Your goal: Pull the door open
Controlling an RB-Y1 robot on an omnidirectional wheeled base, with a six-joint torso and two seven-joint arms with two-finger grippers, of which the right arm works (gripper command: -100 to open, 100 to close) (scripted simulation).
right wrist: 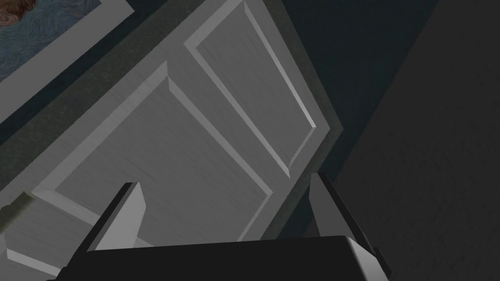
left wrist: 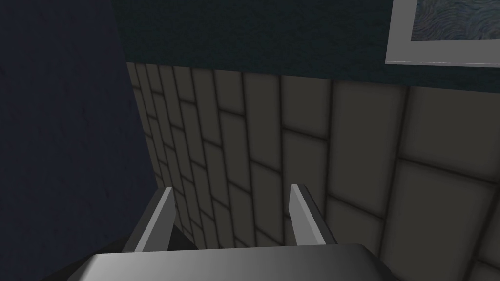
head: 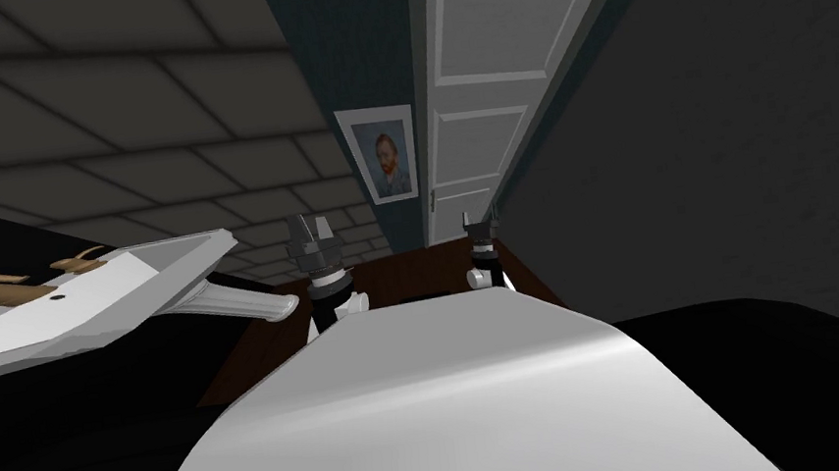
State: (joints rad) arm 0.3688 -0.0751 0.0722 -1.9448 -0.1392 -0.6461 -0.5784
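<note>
Right pincer (right wrist: 224, 184), spread wide, faces panelled door (right wrist: 146, 146), not touching

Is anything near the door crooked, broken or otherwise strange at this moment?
Nothing stands out. The white panelled door looks shut in its frame, and the framed portrait beside it hangs parallel to the door's edge; the shared slant is the camera's. The left gripper and the right gripper are open and touch nothing.

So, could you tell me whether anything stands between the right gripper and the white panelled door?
Nothing visible does. The right gripper, fingers open, faces the white panelled door with only open space between them. The grey-framed portrait hangs beside the door, off that path.
</note>
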